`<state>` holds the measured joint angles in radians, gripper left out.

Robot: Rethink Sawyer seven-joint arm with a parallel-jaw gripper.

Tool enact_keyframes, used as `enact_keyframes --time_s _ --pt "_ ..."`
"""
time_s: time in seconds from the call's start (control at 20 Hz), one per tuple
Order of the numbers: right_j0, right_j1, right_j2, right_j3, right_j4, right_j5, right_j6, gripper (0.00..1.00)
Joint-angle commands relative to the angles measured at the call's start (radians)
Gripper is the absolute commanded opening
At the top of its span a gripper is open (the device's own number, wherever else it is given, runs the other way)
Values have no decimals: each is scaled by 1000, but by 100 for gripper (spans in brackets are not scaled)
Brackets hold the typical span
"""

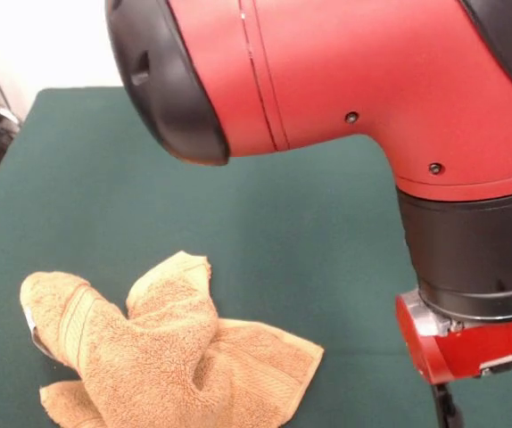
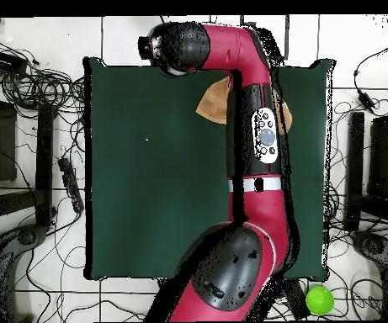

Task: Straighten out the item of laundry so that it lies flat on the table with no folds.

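The orange-tan towel (image 1: 171,361) lies crumpled on the green table (image 1: 104,187) at the front view's lower left. It is bunched into humps with folded corners, and a small pale tag (image 1: 33,332) shows at its left edge. My gripper (image 1: 490,415) hangs at the lower right, well to the right of the towel. Its two dark fingers (image 1: 446,408) stand wide apart with nothing between them, and their tips are cut off by the picture's bottom edge. In the overhead view my arm covers most of the towel (image 2: 212,105), which lies near the table's (image 2: 146,168) top edge.
My red arm's big joint (image 1: 327,80) fills the top of the front view. In the overhead view, cables and a power strip (image 2: 69,181) lie on the floor to the left, and a green ball (image 2: 319,299) lies on the floor at the lower right.
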<state>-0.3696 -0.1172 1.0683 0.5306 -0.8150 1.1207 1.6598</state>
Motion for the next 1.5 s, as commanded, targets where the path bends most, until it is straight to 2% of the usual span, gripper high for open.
enact_keyframes --time_s 0.05,0.3,0.6,1.1,1.5 --pt "50 37 60 -145 -58 142 -401 100" --pt "52 54 117 -221 -110 198 -486 100" --pt "37 52 240 -295 -261 291 -585 100" --pt "-2 23 411 -332 -470 380 -669 100" --pt "-21 24 445 -314 -513 394 -650 100"
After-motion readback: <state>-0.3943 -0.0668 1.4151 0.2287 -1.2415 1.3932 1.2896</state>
